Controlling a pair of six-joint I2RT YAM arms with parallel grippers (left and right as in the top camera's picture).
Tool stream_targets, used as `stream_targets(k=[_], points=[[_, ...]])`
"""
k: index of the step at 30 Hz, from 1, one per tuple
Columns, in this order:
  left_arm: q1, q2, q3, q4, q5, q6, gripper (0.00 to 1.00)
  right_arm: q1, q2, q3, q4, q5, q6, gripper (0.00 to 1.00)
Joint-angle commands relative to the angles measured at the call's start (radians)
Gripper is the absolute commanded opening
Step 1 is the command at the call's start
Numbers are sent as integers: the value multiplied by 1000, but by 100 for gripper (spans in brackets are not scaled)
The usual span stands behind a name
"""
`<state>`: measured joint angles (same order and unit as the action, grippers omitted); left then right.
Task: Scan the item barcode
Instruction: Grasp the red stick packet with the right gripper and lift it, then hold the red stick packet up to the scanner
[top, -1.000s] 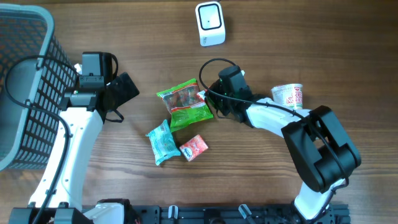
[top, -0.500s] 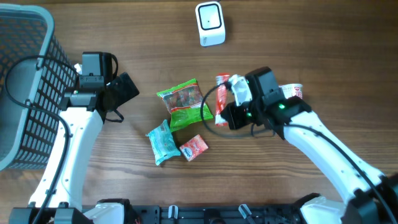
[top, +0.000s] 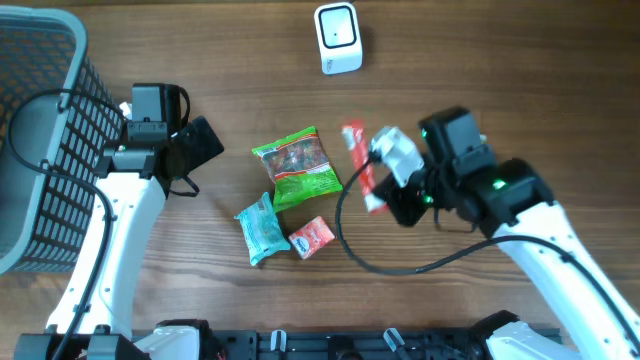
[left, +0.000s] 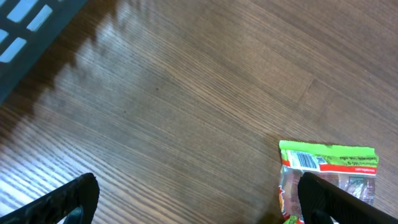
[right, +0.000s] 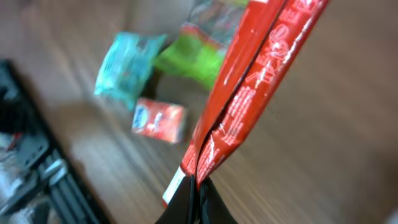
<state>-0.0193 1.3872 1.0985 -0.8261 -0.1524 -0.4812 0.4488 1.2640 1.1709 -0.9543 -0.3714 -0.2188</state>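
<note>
White arms (top: 110, 230), black wrists (top: 150, 105), cables (top: 400, 271), perhaps green lights (top: 495, 184).

Your wooden worktop (top: 500, 60)
You see brown planks, the grain running from 9 o'clock to 3 o'clock, under even light.

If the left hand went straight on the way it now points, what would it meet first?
Probably the bare table; the green packet lies beside that line, though depth is unclear.

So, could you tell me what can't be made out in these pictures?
Red packet barcode: right wrist view, edge-on and blurred; too small overhead.
Green packet: left wrist view, lower part cut off by bottom edge.
Right hand: right wrist view, mostly cut off by bottom edge.
</note>
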Motion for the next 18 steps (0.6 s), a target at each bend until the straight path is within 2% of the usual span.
stream_targets(k=[1,4,7,8,14,18], points=[[4,-13,1,2,-10,-5,100,0,57,234,-98,193,64,4],[4,-13,1,2,-10,-5,100,3,209,498,-263,297,61,4],[4,-13,1,2,-10,-5,100,24,344,651,-297,422,-8,4],[4,-13,1,2,-10,-5,100,39,385,651,-275,480,-60,4],[4,-13,1,2,-10,-5,100,127,649,651,-85,885,-166,4],[4,-13,1,2,-10,-5,100,131,817,651,132,1118,-305,4]])
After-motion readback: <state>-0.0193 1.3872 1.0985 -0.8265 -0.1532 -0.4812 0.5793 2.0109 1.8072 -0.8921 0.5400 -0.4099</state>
